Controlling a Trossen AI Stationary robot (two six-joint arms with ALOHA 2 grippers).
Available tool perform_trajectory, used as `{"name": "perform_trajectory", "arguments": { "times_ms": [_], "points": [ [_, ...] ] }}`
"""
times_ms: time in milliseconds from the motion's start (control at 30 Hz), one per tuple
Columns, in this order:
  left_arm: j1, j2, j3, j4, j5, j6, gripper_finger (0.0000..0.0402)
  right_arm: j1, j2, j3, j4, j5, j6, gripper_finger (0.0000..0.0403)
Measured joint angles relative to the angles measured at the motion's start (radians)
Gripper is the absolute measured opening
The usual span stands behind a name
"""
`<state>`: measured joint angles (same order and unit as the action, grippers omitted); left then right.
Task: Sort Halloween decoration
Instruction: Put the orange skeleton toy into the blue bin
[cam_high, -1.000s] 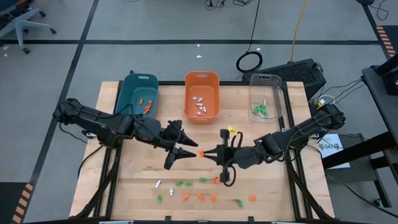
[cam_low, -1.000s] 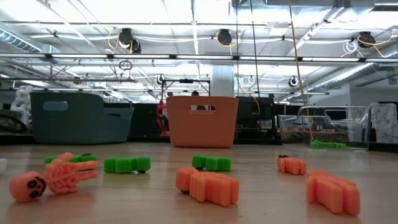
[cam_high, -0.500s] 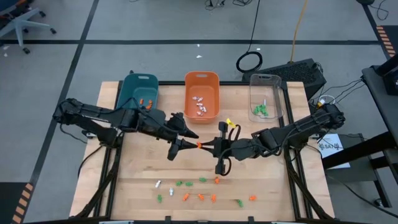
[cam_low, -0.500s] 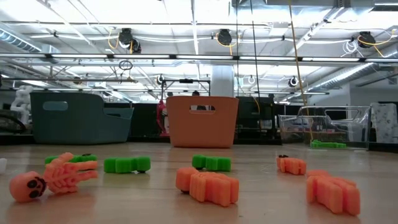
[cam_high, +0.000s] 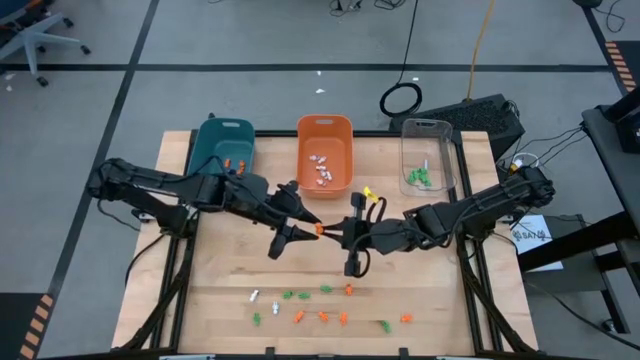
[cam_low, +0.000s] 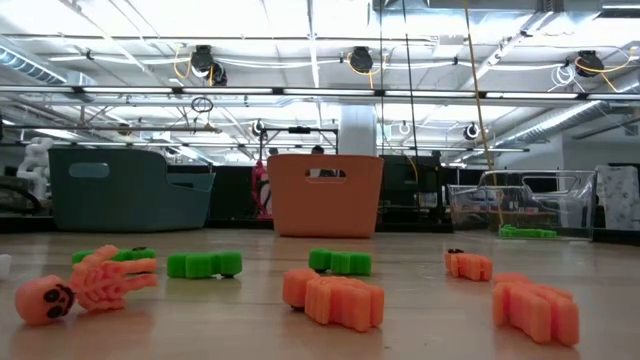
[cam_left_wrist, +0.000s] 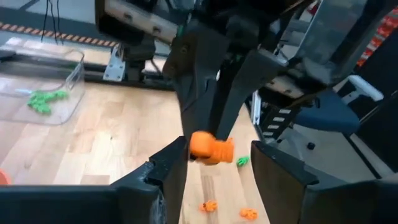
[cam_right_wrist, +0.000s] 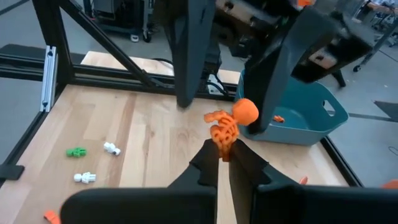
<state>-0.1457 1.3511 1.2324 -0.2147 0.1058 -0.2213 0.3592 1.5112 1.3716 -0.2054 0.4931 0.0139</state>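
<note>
Right now the right gripper (cam_right_wrist: 225, 163) is pinched tight on an orange skeleton trinket (cam_right_wrist: 229, 126), holding it up above the table (cam_high: 225, 290). Facing it, the left gripper (cam_left_wrist: 219, 163) has its fingers parted, one on each side of that skeleton without touching it. More small trinkets (cam_high: 325, 315) lie scattered below both grippers near the table's front edge.

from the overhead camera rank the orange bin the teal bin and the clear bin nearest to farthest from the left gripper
1. Orange bin, just behind the left gripper, slightly toward the right arm's side.
2. Teal bin, back on the left arm's side.
3. Clear bin, far across on the right arm's side.
</note>
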Motion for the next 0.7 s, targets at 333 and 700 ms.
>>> {"name": "perform_trajectory", "arguments": {
  "times_ms": [333, 700],
  "points": [
    [0.003, 0.035, 0.000, 0.013, -0.004, -0.005, 0.0077, -0.004, 0.000, 0.000, -0.008, -0.003, 0.001, 0.0000],
    [0.002, 0.034, 0.000, 0.017, -0.039, -0.009, 0.0037, -0.004, -0.001, 0.000, -0.012, 0.003, 0.075, 0.0003]
  ]
}}
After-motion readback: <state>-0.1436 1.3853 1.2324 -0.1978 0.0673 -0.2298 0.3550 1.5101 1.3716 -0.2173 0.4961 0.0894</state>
